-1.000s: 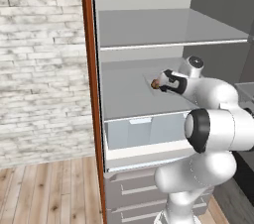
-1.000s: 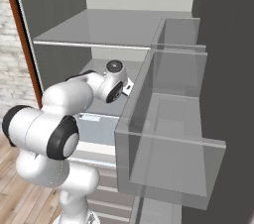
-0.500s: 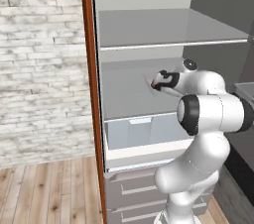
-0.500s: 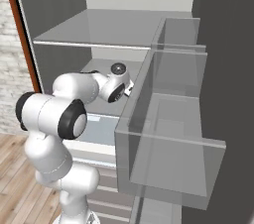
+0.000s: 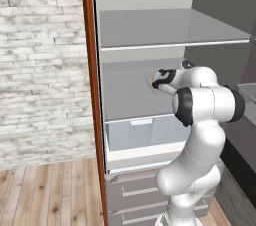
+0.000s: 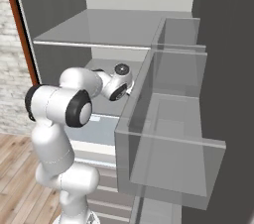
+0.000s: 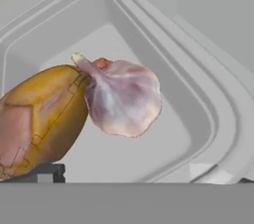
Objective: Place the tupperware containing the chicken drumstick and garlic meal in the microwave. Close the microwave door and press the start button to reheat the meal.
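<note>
Inside an open fridge, on its middle shelf (image 5: pixel 125 97), the arm reaches in beneath a glass shelf (image 5: pixel 165 30), with clear door bins (image 6: pixel 168 139) close on its right. Right under the wide-open gripper (image 5: pixel 159 79) sits the tupperware (image 7: pixel 208 114), whitish and round-cornered, holding a golden-brown drumstick (image 7: pixel 39 119) touching a pale pinkish garlic bulb (image 7: pixel 124 99)

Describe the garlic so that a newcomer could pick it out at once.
Look in the open fridge, on the middle shelf, at the tupperware under the gripper. Inside, the garlic is the pale pinkish bulb with a stem, touching the golden-brown drumstick.
</note>
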Motion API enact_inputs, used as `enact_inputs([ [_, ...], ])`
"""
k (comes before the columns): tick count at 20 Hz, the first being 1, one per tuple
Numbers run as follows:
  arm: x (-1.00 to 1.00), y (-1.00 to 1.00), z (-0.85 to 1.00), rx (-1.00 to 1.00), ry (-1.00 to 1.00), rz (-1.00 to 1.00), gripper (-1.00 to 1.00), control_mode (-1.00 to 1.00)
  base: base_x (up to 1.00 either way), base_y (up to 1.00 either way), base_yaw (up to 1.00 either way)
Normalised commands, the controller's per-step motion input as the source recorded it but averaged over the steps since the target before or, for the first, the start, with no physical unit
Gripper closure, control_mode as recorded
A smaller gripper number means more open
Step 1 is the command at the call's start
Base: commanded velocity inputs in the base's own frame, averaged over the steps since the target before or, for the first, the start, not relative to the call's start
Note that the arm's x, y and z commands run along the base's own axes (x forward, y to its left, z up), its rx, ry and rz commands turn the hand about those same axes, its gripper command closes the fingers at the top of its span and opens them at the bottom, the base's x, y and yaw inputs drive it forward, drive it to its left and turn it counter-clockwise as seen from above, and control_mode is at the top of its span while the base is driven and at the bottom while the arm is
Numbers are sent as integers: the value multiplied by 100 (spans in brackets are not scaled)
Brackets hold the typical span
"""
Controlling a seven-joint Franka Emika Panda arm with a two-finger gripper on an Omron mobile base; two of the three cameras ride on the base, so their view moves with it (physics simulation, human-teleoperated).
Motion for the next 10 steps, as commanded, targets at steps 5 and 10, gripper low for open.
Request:
enact_inputs([
  [5,21,0,-26,0,4,0,100,-100,0,0,0],
  [10,0,0,-9,0,0,0,100,-100,0,0,0],
])
